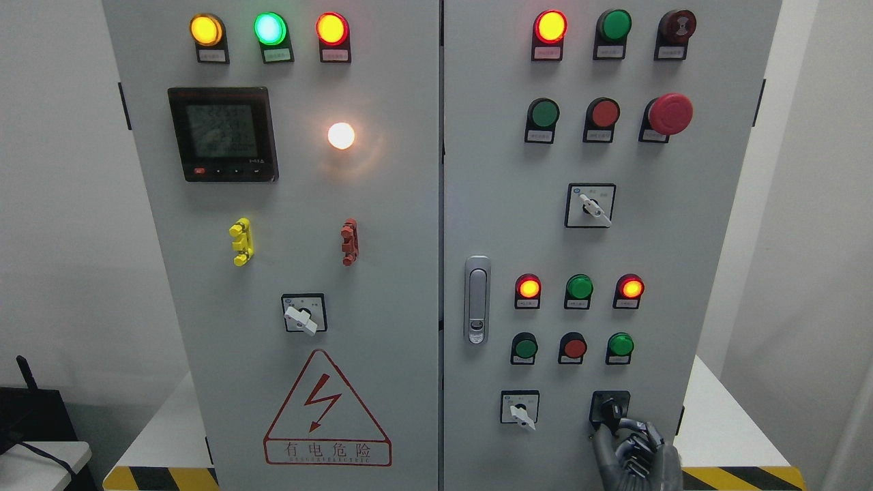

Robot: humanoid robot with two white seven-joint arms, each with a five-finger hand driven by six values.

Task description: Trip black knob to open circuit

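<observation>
The black knob (pixel 608 409) sits on a black square plate at the lower right of the right cabinet door, its handle tilted down and slightly to the right. My right hand (pixel 617 431) comes up from the bottom edge just below it. Its grey fingers (pixel 640 436) are curled, with the tips closed on the knob's lower end. The palm and wrist hide the panel under the knob. My left arm does not show.
A white selector switch (pixel 522 411) sits left of the knob, with three pushbuttons (pixel 575 348) above it. The door latch (pixel 477 300) is near the centre seam. A red mushroom stop button (pixel 669 113) is at the upper right. The cabinet stands on a white platform (pixel 723 423).
</observation>
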